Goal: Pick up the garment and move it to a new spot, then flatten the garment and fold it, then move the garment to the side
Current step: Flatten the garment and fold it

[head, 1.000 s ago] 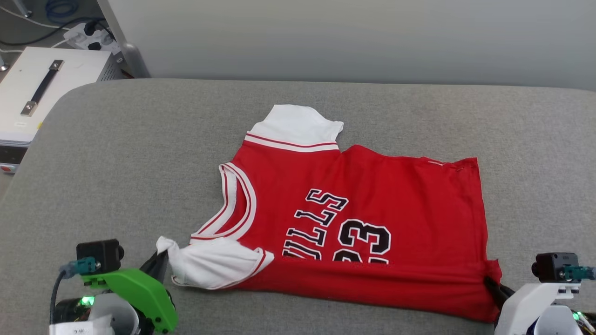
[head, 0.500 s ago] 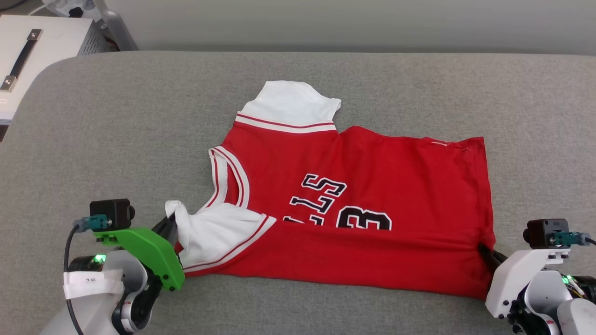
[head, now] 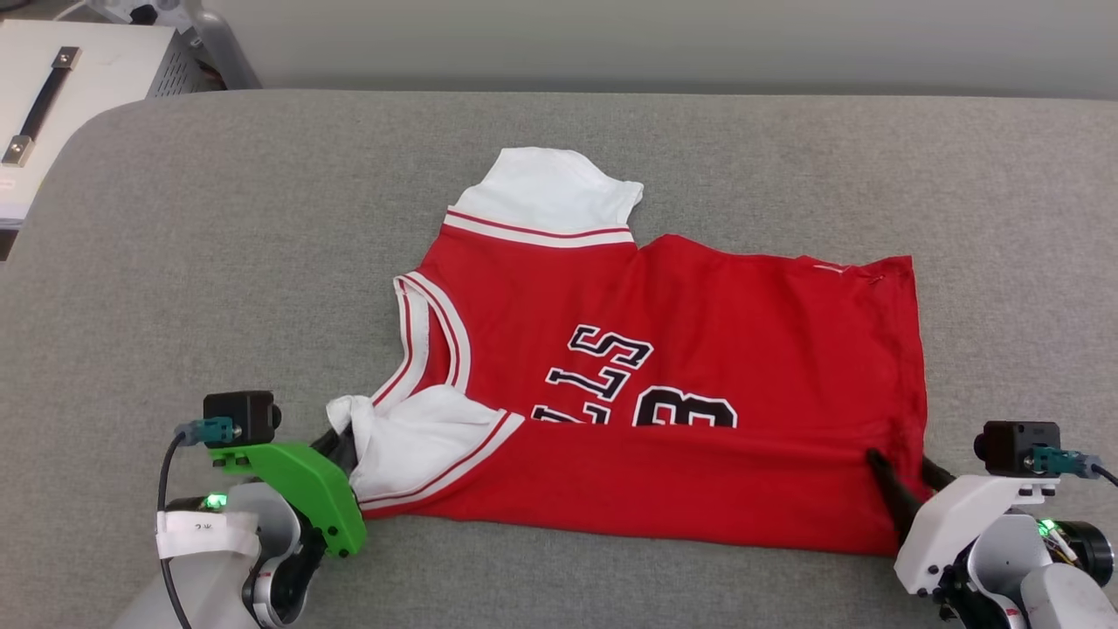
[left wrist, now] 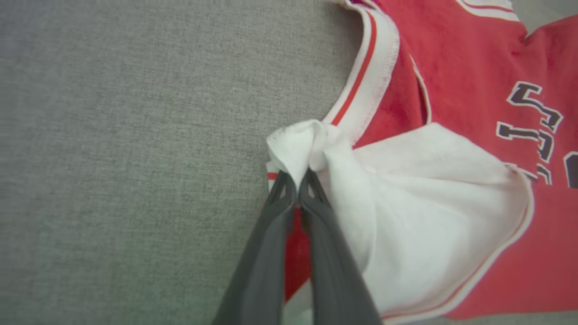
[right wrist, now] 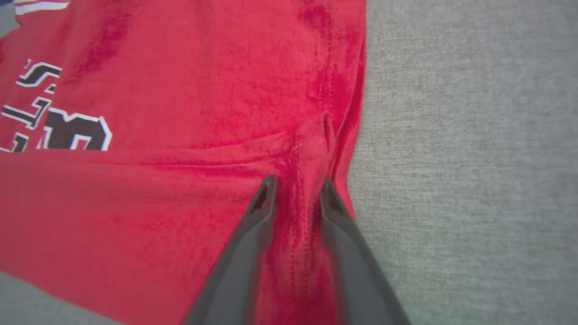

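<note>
The garment (head: 664, 349) lies on the grey padded surface, red with white sleeves. Its near edge is folded up over the lower part of the black lettering. My left gripper (head: 341, 441) sits at the garment's near left corner. In the left wrist view the left gripper (left wrist: 295, 180) is shut on a bunched tip of the white sleeve (left wrist: 433, 198). My right gripper (head: 900, 467) is at the near right corner. In the right wrist view the right gripper (right wrist: 295, 187) stands open, with a raised ridge of red cloth (right wrist: 311, 149) between the parted fingers.
The grey padded surface (head: 218, 262) reaches wide on all sides of the garment, with a rounded corner at the far left. A white box with a black handle (head: 61, 96) stands beyond that corner. A pale wall runs along the far edge.
The near fold has been carried farther over the lettering. My right gripper's fingers have parted from the red hem. The left gripper has shifted a little right with the sleeve. The camera has tilted.
</note>
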Controlling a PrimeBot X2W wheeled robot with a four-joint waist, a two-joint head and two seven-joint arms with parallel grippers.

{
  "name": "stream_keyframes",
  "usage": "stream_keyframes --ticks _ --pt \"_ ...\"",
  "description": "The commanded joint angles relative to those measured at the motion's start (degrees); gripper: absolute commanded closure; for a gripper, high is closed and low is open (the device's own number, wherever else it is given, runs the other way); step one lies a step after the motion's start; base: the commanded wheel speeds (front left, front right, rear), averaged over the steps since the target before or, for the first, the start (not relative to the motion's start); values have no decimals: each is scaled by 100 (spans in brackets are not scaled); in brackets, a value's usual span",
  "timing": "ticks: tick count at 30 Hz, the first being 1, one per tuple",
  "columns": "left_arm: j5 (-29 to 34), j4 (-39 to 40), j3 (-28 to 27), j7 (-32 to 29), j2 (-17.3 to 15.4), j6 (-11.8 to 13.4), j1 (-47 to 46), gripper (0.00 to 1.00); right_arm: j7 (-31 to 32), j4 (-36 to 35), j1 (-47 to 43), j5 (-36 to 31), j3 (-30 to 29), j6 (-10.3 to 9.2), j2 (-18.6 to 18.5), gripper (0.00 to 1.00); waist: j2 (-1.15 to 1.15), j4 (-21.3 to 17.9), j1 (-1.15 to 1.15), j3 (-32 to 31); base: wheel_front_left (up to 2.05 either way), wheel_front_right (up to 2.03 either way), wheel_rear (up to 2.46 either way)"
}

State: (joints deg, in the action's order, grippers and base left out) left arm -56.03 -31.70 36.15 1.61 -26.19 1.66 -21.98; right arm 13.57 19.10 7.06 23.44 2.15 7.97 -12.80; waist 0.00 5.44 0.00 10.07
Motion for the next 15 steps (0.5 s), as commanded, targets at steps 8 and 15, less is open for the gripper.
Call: stream_keyframes --ticks 8,15 --pt "-42 -317 -227 385 -31 170 -89 0 -1024 8 -233 -58 -219 -48 154 0 0 10 0 -411 0 0 0" --pt "-85 -224 -405 504 -241 412 23 0 -1619 -270 -371 -499 -518 -48 338 0 0 -47 0 -680 0 0 0"
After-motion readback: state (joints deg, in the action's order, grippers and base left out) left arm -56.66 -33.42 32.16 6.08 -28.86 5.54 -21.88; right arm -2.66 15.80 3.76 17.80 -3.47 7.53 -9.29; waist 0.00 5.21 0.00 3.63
